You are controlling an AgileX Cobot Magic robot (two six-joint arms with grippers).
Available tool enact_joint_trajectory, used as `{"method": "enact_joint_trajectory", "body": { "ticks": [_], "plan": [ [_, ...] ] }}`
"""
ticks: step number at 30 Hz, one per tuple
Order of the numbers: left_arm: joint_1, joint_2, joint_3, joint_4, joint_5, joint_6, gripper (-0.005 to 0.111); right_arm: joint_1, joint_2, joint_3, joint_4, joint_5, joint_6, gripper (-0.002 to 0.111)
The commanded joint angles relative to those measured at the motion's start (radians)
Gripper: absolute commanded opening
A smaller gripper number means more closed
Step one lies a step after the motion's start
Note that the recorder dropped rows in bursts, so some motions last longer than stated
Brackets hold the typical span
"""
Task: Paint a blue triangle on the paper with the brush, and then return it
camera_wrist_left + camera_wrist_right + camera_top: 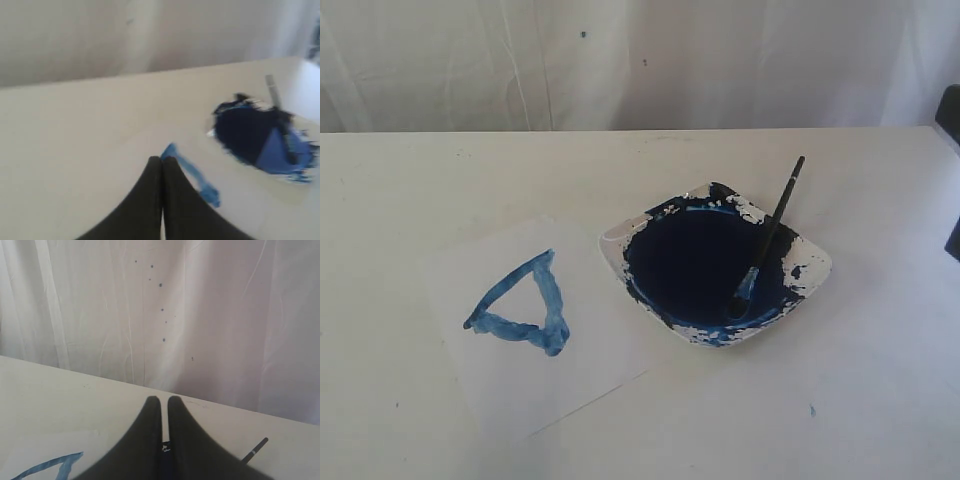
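Brush (767,240) down in the paint dish (812,262), blue triangle (552,300) done on the paper (610,350), both pincers empty.
Bristles sit in the dark paint and the handle leans over the far rim, pointing off toward the right of the counter (860,400). That puts the brush nearer the right pincer (160,400), fingers drawn together on nothing. The left pincer (161,159) is together too, over by the triangle. Bristle tip lost in paint, left wrist view blurred, neither pincer visible in the exterior view.
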Motion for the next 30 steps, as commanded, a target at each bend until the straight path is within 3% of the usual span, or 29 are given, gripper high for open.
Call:
{"method": "enact_joint_trajectory", "body": {
  "ticks": [1, 6, 9, 19, 30],
  "plan": [
    [0.002, -0.018, 0.031, 0.424, -0.086, -0.496, 0.000, -0.010, 0.003, 0.005, -0.007, 0.005, 0.002, 0.005],
    [0.002, -0.134, 0.196, 0.469, -0.344, -0.586, 0.000, -0.010, 0.003, 0.005, -0.007, 0.005, 0.002, 0.005],
    [0.002, -0.217, 0.295, 0.485, -0.412, -0.588, 0.000, -0.010, 0.003, 0.005, -0.007, 0.005, 0.002, 0.005],
    [-0.014, -0.343, 0.512, 0.609, -0.458, -0.616, 0.000, -0.010, 0.003, 0.005, -0.007, 0.005, 0.002, 0.005],
    [-0.124, -0.343, 0.646, 0.681, -0.480, -0.635, 0.000, -0.010, 0.003, 0.005, -0.007, 0.004, 0.002, 0.005]
  ]
}}
